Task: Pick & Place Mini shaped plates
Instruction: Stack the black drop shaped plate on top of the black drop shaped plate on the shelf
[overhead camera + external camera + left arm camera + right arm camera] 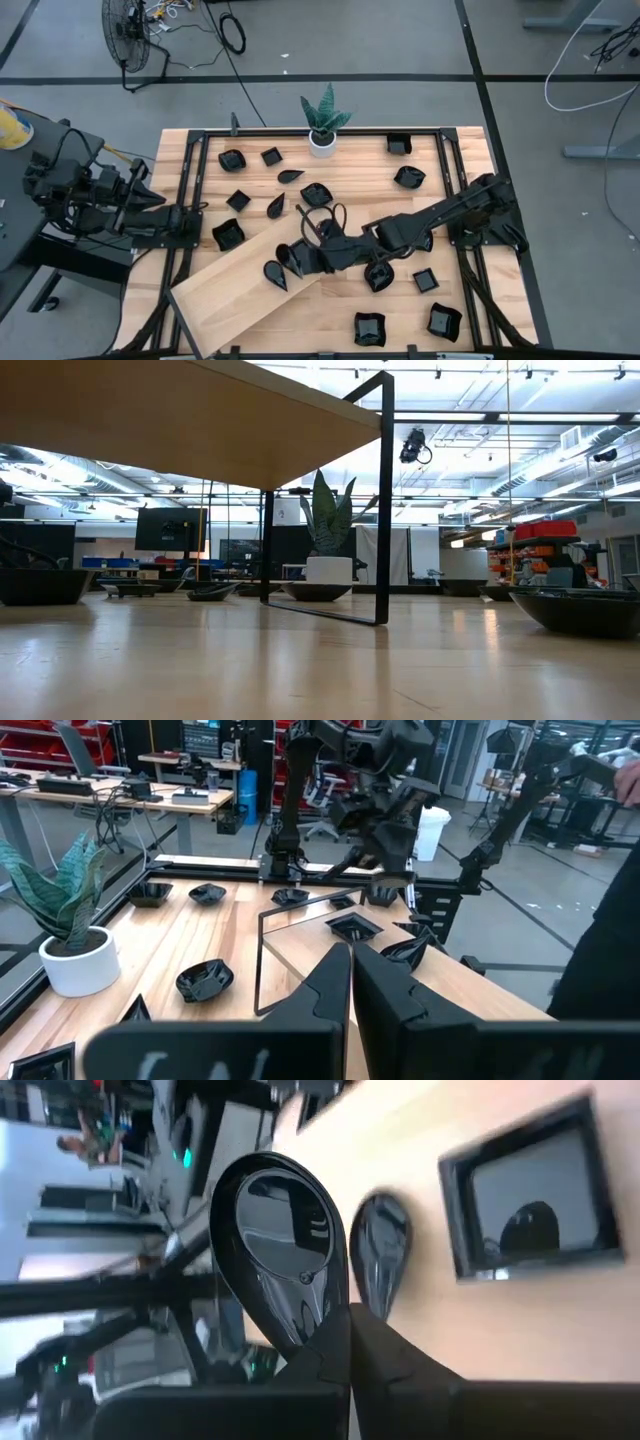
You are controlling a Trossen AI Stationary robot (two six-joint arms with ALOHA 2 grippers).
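Wooden board (235,285): one black teardrop plate (275,273).

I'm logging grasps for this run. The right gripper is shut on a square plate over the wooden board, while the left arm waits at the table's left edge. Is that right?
Not quite: the right gripper is shut on a teardrop plate, not a square one, as the right wrist view shows. It is over the wooden board, and the left gripper waits at the table's left edge.

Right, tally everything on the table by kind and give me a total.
Black plates: 16 seen from above, one of them in the right claw; the arm may hide more
Wooden board: 1
Potted plant: 1
Total: 18
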